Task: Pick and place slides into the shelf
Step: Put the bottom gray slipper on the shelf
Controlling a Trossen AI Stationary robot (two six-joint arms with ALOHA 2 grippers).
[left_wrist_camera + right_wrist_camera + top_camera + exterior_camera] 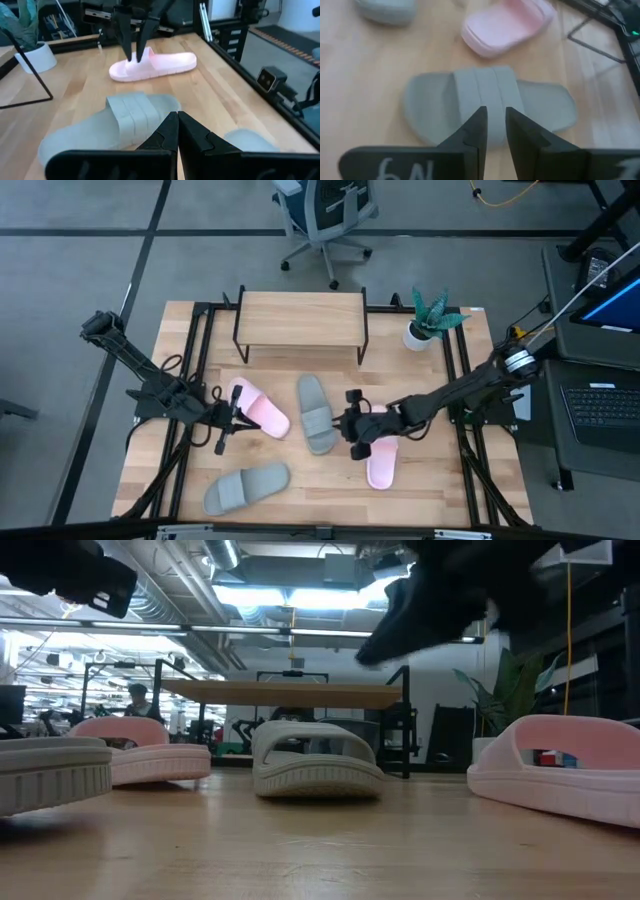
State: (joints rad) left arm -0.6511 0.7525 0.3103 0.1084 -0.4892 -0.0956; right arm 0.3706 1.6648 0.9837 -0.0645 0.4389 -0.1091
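Right gripper fingers stand a little apart above the grey-green slide; left gripper is pinched together. Closing off-centre could push the strap aside.

You will find a potted plant in a white pot at the far right corner of the wooden counter. An office chair stands beyond it; a laptop sits right.
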